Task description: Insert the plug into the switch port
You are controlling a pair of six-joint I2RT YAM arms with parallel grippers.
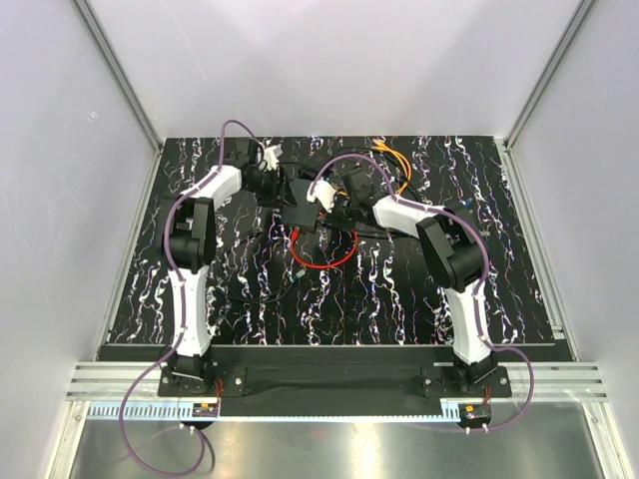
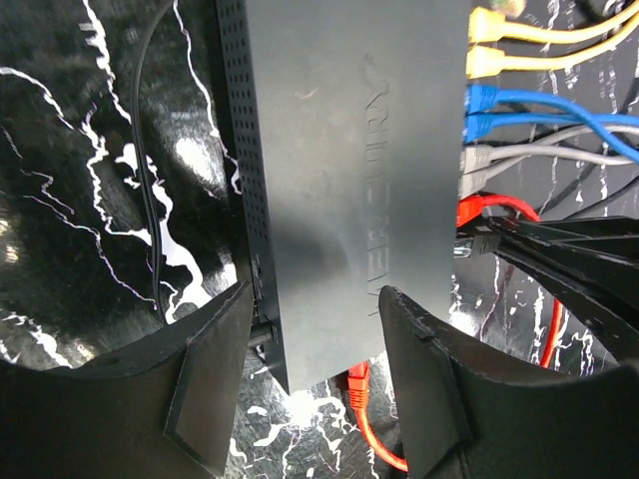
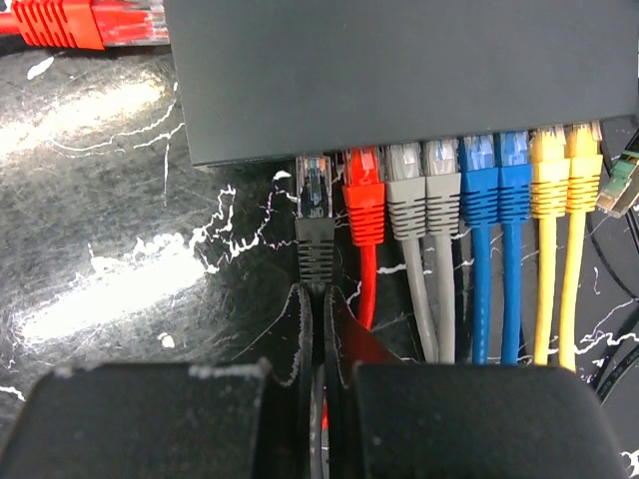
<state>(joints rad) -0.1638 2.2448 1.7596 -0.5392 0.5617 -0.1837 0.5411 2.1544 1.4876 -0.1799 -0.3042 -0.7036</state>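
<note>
- Right gripper [image 3: 318, 294] – jaws pinched almost together on the tail of the black plug [image 3: 315, 215], right behind its ribbed boot.
- Left gripper [image 2: 318, 292] – jaws about half spread, one finger [image 2: 210, 369] beside a long side of the switch [image 2: 349, 150], the other over its top face, at its near end.
- The plug's clear tip is at the mouth of the leftmost port; how deep it sits cannot be told.
- Beside it, a red plug [image 3: 364, 195], then two grey, two blue and two yellow ones fill the row.
- The switch lies flat on the marbled table [image 3: 100, 279], toward the back, between the two arms.
- A loose red connector [image 3: 70, 22] lies off the switch's corner.
</note>
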